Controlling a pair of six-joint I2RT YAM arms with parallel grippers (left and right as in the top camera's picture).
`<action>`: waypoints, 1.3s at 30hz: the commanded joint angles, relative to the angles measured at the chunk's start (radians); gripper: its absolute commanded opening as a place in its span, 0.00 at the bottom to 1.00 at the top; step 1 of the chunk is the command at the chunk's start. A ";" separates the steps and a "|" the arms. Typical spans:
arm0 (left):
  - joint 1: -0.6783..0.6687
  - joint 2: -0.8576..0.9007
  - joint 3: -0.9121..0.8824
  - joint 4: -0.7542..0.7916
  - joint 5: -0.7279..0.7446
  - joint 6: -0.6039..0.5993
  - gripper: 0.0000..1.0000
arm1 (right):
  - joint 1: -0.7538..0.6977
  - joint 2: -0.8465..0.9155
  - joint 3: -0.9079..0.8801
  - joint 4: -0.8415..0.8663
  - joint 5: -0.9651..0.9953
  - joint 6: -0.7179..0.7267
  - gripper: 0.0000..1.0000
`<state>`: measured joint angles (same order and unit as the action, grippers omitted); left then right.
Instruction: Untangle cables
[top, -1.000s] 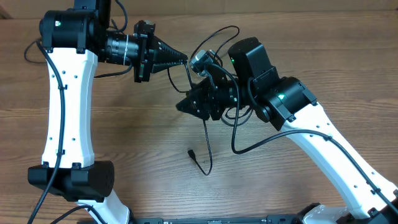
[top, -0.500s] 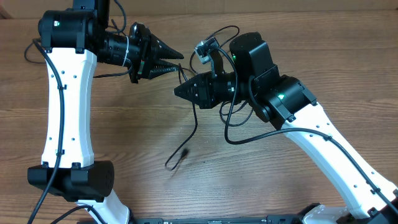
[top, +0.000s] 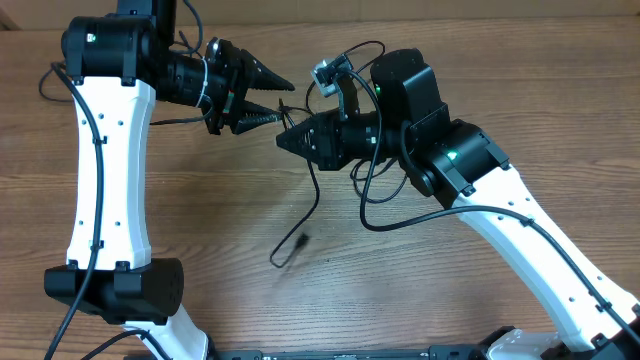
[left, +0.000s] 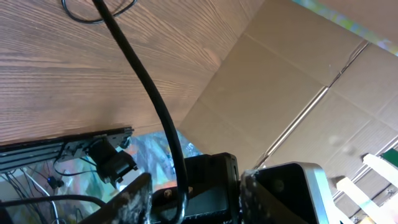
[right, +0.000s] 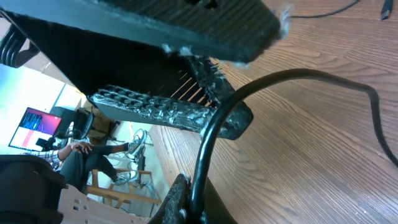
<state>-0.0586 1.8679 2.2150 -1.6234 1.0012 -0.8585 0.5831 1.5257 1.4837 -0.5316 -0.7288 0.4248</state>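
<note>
The left gripper (top: 281, 101) is being held with its two fingers parted, pointing right above the wooden table (top: 230, 220), and nothing is being clamped by it. The right gripper (top: 283, 143) is being pressed together on the cables (top: 316, 192), its tip pointing left and lying just below the left fingertips, near them but apart. In the right wrist view the black cord (right: 210, 142) is being pinched at the base of the picture, with a ribbed left finger (right: 155, 109) being shown just above it. In the left wrist view the cord (left: 153, 102) is being seen running between the parted fingers (left: 133, 200); whether it is being touched by them cannot be told. From the pinch a thin strand is being let down toward the table, its lower end (top: 290, 250) being shown blurred.
</note>
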 joint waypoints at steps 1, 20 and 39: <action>-0.002 -0.024 0.021 0.001 -0.017 0.005 0.36 | -0.001 0.003 0.008 0.015 -0.009 -0.002 0.04; -0.003 -0.024 0.021 0.027 0.011 -0.010 0.24 | 0.000 0.003 0.008 0.048 -0.036 0.028 0.04; 0.002 -0.024 0.020 0.132 -0.256 0.141 0.04 | -0.017 0.003 0.008 -0.062 0.066 0.028 0.26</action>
<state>-0.0593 1.8679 2.2154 -1.5139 0.9546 -0.8433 0.5816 1.5257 1.4841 -0.5419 -0.7414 0.4484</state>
